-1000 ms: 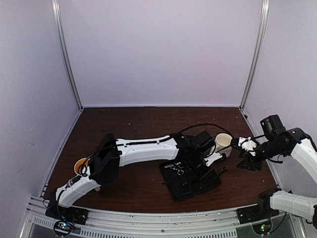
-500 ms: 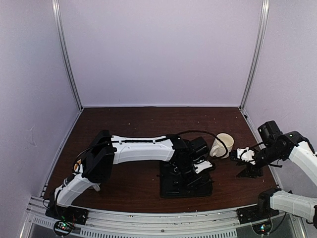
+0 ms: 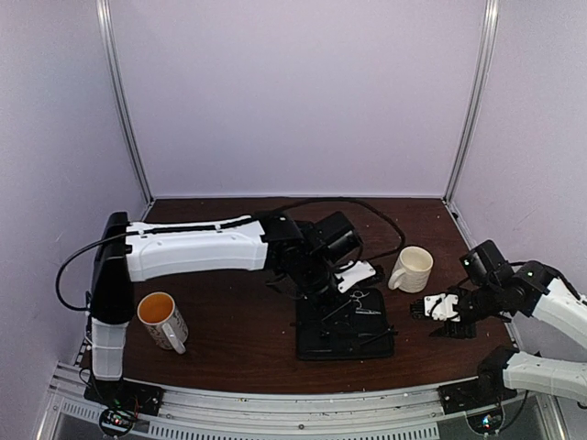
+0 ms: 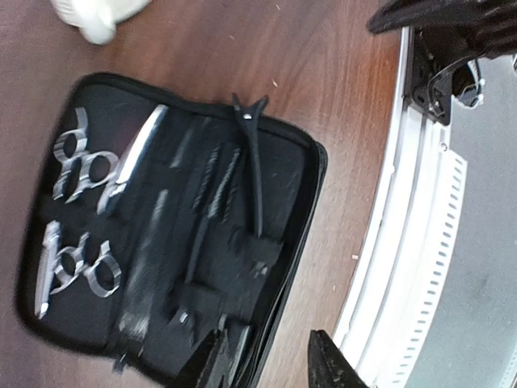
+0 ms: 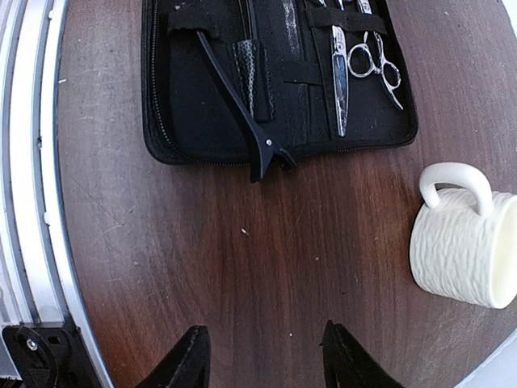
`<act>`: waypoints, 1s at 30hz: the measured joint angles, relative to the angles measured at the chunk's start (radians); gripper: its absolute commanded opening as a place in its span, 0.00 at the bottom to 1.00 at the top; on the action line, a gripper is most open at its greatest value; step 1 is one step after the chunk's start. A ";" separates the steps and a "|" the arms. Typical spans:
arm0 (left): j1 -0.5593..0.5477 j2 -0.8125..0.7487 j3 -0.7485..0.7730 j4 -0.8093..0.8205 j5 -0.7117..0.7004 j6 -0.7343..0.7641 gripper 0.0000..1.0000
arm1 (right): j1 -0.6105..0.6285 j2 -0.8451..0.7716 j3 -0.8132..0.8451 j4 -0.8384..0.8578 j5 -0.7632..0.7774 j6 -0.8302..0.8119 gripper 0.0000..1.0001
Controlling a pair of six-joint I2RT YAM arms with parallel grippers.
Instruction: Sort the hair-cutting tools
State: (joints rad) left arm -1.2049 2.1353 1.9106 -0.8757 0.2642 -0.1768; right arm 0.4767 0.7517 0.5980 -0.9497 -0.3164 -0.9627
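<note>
Open black case (image 4: 300, 190) holding scissors (image 4: 85, 166) and clips (image 4: 254, 162), left gripper (image 4: 262, 368) fingers apart nearby, right gripper (image 5: 262, 356) likewise spread, empty

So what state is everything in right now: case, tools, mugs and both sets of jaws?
Black case: unzipped, lying open flat.
Two scissors: closed, lying inside the case.
Hair clip: lying on the case, one end past its edge.
Cream mug: upright.
Orange-lined mug: upright.
Left gripper: jaws apart, empty.
Right gripper: jaws apart, empty.
</note>
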 measured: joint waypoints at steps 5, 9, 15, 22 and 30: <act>0.056 -0.197 -0.229 0.054 -0.068 -0.017 0.37 | 0.082 0.138 0.042 0.053 0.032 0.071 0.39; 0.090 -0.280 -0.440 0.082 -0.109 -0.065 0.33 | 0.123 0.299 0.096 0.091 0.033 0.103 0.37; 0.087 -0.332 -0.669 0.110 -0.129 -0.146 0.30 | 0.135 0.429 0.154 0.116 0.014 0.121 0.37; 0.087 -0.417 -0.798 0.227 -0.123 -0.228 0.28 | 0.154 0.569 0.201 0.129 -0.006 0.130 0.37; 0.076 -0.399 -0.809 0.299 -0.095 -0.240 0.28 | 0.186 0.636 0.215 0.135 -0.016 0.133 0.35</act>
State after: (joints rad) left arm -1.1290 1.7359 1.1019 -0.5770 0.1696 -0.4171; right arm 0.6628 1.3876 0.8127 -0.8143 -0.3328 -0.8299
